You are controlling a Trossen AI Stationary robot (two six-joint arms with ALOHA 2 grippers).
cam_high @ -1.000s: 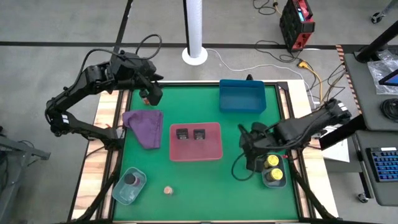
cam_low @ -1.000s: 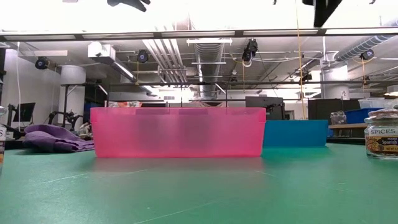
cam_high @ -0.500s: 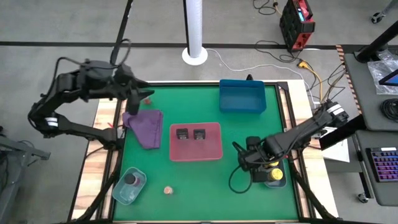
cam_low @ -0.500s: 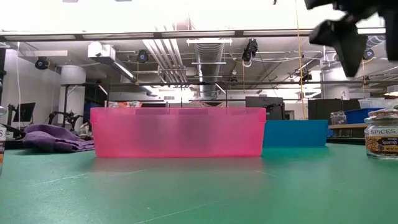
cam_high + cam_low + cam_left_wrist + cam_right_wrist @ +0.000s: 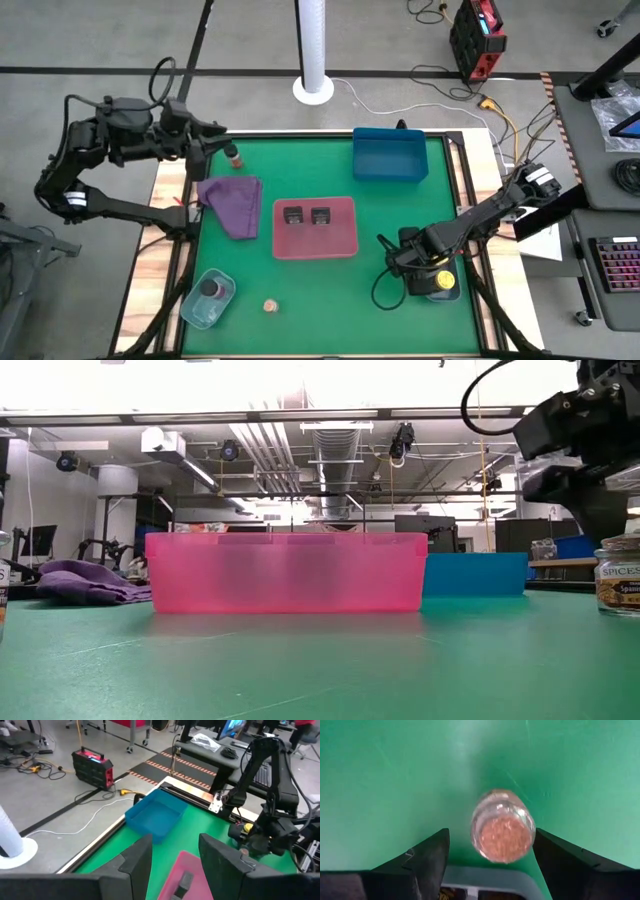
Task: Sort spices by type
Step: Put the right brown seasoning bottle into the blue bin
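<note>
My right gripper [image 5: 408, 272] is open and points down over a small clear jar [image 5: 503, 826] with a brown top. The jar stands on the green mat, with one finger on either side and not touching it. In the low view the jar [image 5: 620, 575] stands under the gripper [image 5: 585, 455]. A yellow-capped jar [image 5: 441, 280] sits in a small tray [image 5: 447, 293] beside it. My left gripper [image 5: 203, 152] is open and empty at the table's far left. A brownish jar [image 5: 236, 159] stands just to its right. Two black tins [image 5: 306, 214] lie in the red tray [image 5: 314, 248].
A purple cloth [image 5: 233, 204] lies left of the red tray. A blue tray [image 5: 389, 157] stands at the far right. A grey-blue tray [image 5: 207, 300] at the near left holds a dark shaker [image 5: 211, 290]. A tan jar [image 5: 270, 305] stands right of that tray.
My left gripper has drawn back toward the table's left edge, away from the brownish jar, which stays standing on the mat. My right gripper has moved toward the near edge and come down over the clear jar beside the small tray.
</note>
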